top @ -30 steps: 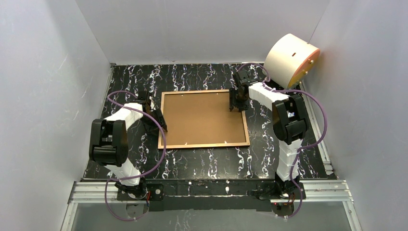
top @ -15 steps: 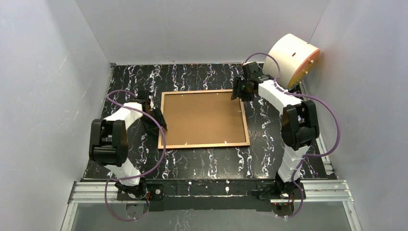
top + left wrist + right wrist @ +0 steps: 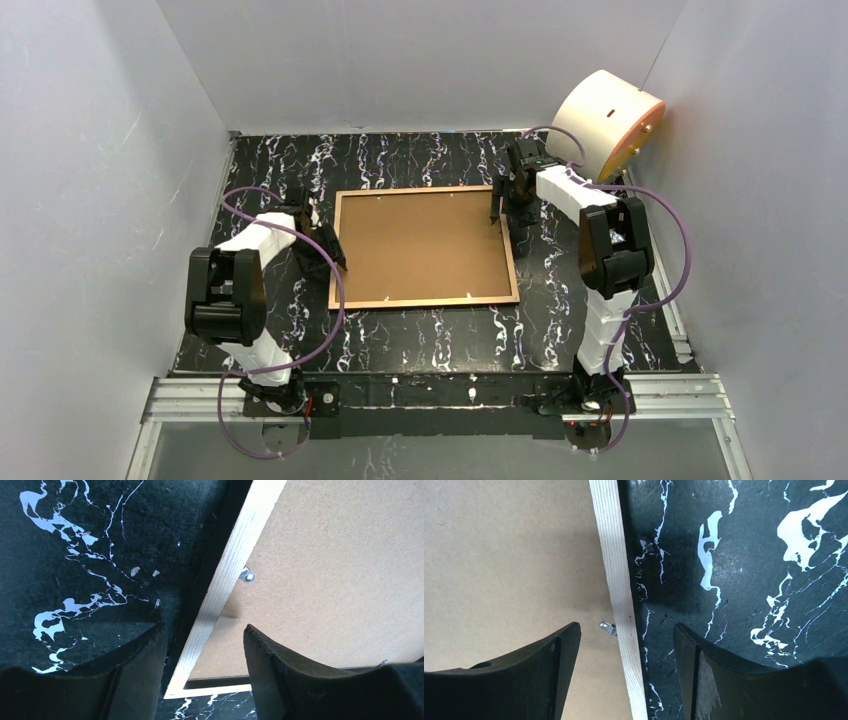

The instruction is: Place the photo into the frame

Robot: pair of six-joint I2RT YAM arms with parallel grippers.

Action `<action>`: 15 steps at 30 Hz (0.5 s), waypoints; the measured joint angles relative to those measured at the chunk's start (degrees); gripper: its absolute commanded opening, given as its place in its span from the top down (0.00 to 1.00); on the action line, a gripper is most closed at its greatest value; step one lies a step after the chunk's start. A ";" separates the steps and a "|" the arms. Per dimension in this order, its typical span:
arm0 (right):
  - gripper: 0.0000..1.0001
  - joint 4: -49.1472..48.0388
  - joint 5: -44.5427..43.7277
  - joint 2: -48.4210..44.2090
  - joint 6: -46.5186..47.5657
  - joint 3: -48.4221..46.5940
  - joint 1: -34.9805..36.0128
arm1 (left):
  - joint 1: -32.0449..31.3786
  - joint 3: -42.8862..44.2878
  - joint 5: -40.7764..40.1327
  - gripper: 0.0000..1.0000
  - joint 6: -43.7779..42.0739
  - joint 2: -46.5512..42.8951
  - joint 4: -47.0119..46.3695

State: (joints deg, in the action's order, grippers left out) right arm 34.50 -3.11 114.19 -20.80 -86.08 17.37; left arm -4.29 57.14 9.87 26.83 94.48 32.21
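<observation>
The frame (image 3: 425, 300) lies flat on the black marbled table, light wood edge up, with a plain brown backing board (image 3: 420, 245) filling it. The photo is not in view. My left gripper (image 3: 337, 260) is open and straddles the frame's left edge near its near corner; the left wrist view shows the wood edge (image 3: 235, 565) between the jaws of the gripper (image 3: 204, 627). My right gripper (image 3: 497, 213) is open and straddles the frame's right edge near the far corner; the right wrist view shows that edge (image 3: 611, 555) between the jaws of the gripper (image 3: 627, 626).
A white drum with an orange face (image 3: 607, 122) hangs at the far right wall. Small metal tabs (image 3: 246, 575) (image 3: 608, 627) sit at the board's edges. Grey walls close in the table (image 3: 420, 340) on three sides.
My right gripper left the board's far right corner, swung back toward the far right, then came down over the frame's right edge. The left arm has not moved.
</observation>
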 measured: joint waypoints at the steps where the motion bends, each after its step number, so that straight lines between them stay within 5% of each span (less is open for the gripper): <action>1: 0.23 0.37 0.44 0.20 0.02 0.02 -0.11 | 0.00 0.04 0.02 0.44 0.00 0.00 0.00; 15: 0.29 -1.38 13.18 -1.46 0.11 6.86 -0.96 | 0.00 4.55 2.71 0.46 -0.24 4.39 -0.87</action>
State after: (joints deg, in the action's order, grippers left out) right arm 33.12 10.07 112.73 -20.69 -79.22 16.40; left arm -4.29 61.69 12.58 26.59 98.87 31.33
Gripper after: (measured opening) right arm 0.718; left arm 0.546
